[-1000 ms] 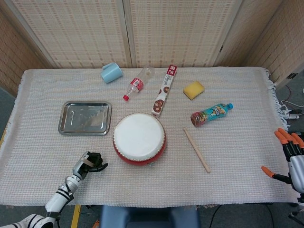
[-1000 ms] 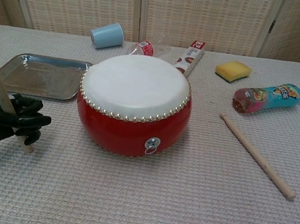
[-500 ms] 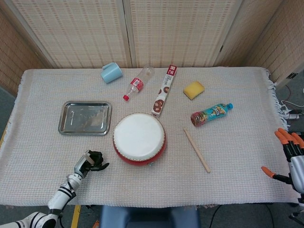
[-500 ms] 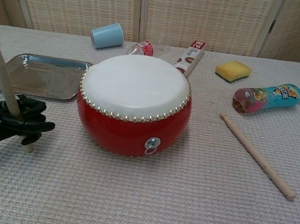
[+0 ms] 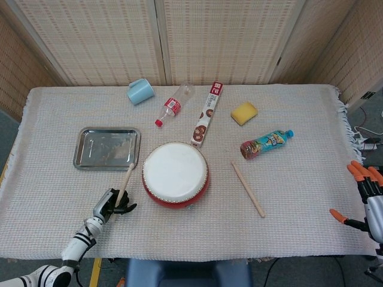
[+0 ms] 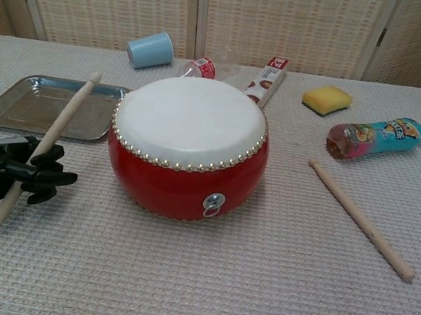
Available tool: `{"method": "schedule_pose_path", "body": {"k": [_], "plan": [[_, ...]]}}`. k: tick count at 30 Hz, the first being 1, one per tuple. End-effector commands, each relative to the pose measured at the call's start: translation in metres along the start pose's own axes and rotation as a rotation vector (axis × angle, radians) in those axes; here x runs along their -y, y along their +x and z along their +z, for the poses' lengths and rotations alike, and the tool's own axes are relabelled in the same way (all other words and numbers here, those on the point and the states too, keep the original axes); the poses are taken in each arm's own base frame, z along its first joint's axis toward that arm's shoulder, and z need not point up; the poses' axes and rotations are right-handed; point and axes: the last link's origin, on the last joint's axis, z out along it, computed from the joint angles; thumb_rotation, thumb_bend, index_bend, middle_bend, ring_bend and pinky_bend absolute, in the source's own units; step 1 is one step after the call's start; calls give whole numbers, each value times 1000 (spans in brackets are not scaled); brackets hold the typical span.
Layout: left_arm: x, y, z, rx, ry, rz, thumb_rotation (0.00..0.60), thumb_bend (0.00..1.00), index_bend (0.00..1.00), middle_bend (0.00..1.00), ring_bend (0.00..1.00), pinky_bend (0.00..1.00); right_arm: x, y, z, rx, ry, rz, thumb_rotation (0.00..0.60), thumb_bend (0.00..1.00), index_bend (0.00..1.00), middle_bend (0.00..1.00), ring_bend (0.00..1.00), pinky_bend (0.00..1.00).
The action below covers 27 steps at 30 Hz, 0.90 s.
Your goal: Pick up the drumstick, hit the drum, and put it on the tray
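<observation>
Chest view shows the left hand (image 6: 7,169) low on the table mat, its dark fingers (image 6: 47,175) curled round the lower part of a wooden drumstick (image 6: 57,128); a short stub of the butt sticks out below and behind the fingers, and the long shaft rises above them, tilted forward and toward the drum (image 6: 189,145), with its rounded tip near the rim but not touching the skin. From the head view the same stick (image 5: 125,181) points away from the fingers toward the gap between the drum (image 5: 175,173) and the tray (image 5: 81,156), which lies just beyond the fingertips' reach on the far side. A second stick (image 6: 359,217) lies flat on the mat, on the far side of the drum from the fingers. The right hand (image 5: 366,200) sits at the table's edge with orange-tipped fingers spread, holding nothing. As a judgement, the stick is light, stiff and smooth, so it could slip or twist in a loose grasp on impact; holding it near the butt, as here, gives a long swinging end, but a firm wrap is wanted. The drum looks heavy enough to stay put under a tap. The strike appears not yet made; the tray placement follows.
</observation>
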Motion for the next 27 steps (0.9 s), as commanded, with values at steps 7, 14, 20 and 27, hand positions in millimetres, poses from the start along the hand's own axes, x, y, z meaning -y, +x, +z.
{"method": "schedule_pose_path", "body": {"k": [7,14,20,27], "plan": [[-1,2,-5,-25,-30,-8,600,238,964,1000,995,934,0,1,-1,-9,0,2,600,64,0,19,0,68],[-13,10,-14,-62,-88,-89,600,235,1000,1000,1000,995,2,0,1,-8,8,3,600,64,0,19,0,68],[-20,17,-21,-88,-126,-86,600,252,1000,1000,1000,1000,2,0,1,-11,11,5,600,64,0,19,0,68],[-8,9,-26,-61,-110,-20,600,251,1000,1000,1000,1000,2,0,0,-9,10,5,600,64,0,19,0,68]]}}
